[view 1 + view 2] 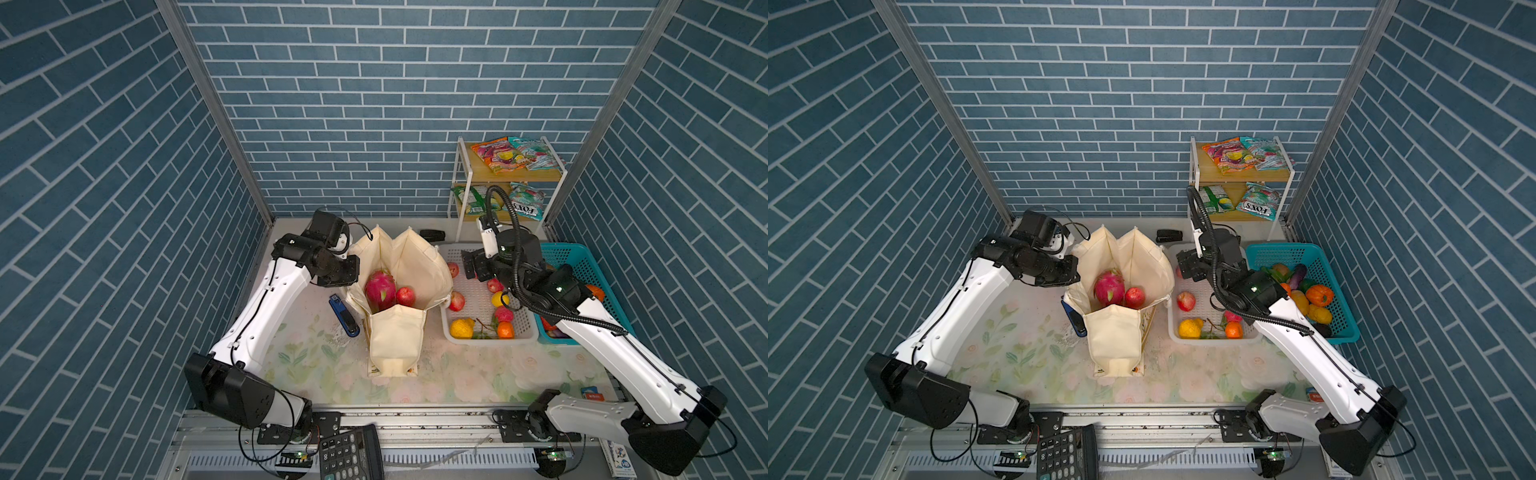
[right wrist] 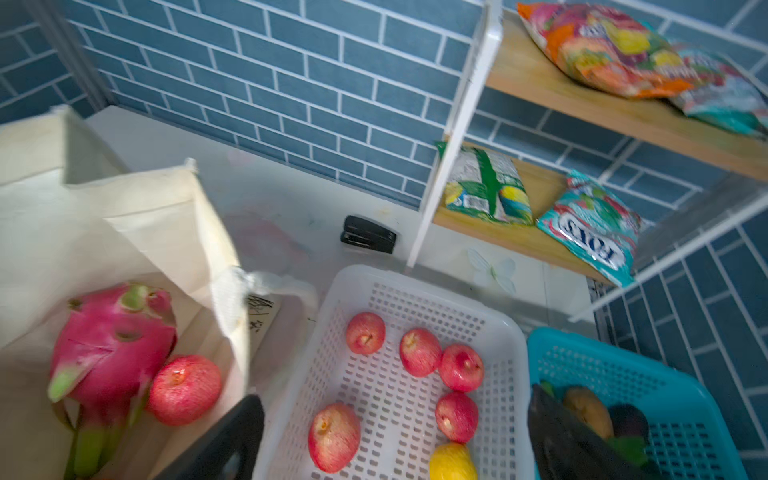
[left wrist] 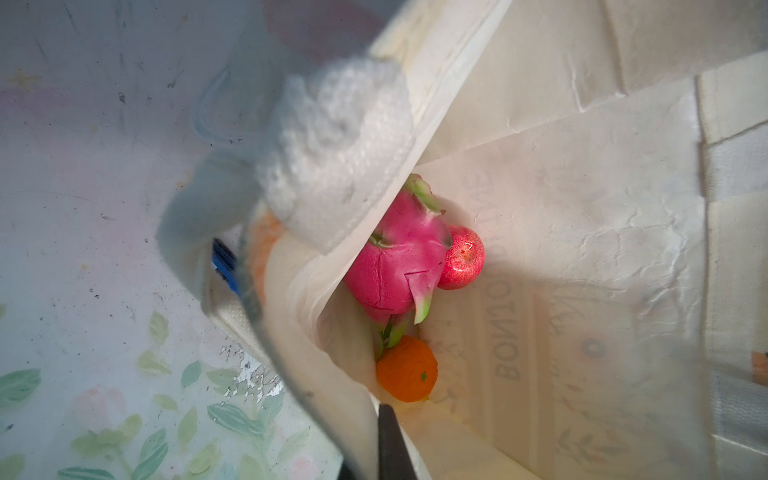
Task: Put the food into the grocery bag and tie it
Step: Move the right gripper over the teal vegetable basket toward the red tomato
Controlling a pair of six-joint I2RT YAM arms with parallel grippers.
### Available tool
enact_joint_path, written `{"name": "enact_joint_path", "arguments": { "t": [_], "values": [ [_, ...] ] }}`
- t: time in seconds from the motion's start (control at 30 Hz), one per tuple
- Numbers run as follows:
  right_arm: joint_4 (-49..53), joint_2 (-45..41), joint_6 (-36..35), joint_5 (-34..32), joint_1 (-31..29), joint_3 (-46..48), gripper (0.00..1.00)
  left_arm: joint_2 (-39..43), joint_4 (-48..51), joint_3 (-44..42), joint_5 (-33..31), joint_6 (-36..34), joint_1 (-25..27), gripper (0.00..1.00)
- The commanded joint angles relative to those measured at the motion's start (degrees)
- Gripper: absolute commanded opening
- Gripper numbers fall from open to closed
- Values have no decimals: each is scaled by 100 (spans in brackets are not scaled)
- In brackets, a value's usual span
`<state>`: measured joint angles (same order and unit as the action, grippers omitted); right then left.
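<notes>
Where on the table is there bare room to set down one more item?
Bare floral tabletop lies in front of the grocery bag and white basket, up to the near edge. Crowded: a blue stapler lies close left of the bag; the teal basket fills the right side.

Cream tote [image 1: 397, 345] open; dragon fruit [image 1: 380, 290], orange [image 3: 407, 369] inside; pkts [image 1: 496, 156] on shelf [image 1: 519, 175].

Lit brightly from above, shadows soft; walls [image 1: 104, 187] bowed at the edges of both top views. Blurred along the rim of the grocery bag [image 3: 561, 249] in the left wrist view, smeared in the right.
</notes>
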<state>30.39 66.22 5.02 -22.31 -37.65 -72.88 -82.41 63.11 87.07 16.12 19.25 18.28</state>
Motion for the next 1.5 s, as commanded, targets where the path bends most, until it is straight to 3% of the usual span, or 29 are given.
{"name": "enact_joint_path", "arguments": {
  "t": [0.0, 0.2, 0.43, 0.57, 0.83, 1.07, 1.47],
  "values": [
    [340, -390, 769, -243, 428, 149, 98, -79, 166, 79, -96, -105, 35, 4],
    [796, -575, 1347, -256, 1229, 510, 98, -205, 77, 54, -65, -128, 35, 4],
    [1584, -504, 2703, -80, 2144, 399, 98, -239, -9, -34, 287, -121, 53, 4],
    [2000, -451, 3470, 208, 2693, 388, 98, -189, 33, -15, 314, -242, 61, 4],
    [2584, -592, 4332, 1100, 4050, 586, 94, -237, 183, 115, 390, -695, 61, 5],
    [2306, -509, 4378, 2063, 5146, 1214, 94, -359, 175, 205, 611, -843, 61, 4],
    [2157, 360, 2921, 3720, 6334, 1433, 92, -468, 21, 240, 736, -655, 61, 5]
  ]
}}
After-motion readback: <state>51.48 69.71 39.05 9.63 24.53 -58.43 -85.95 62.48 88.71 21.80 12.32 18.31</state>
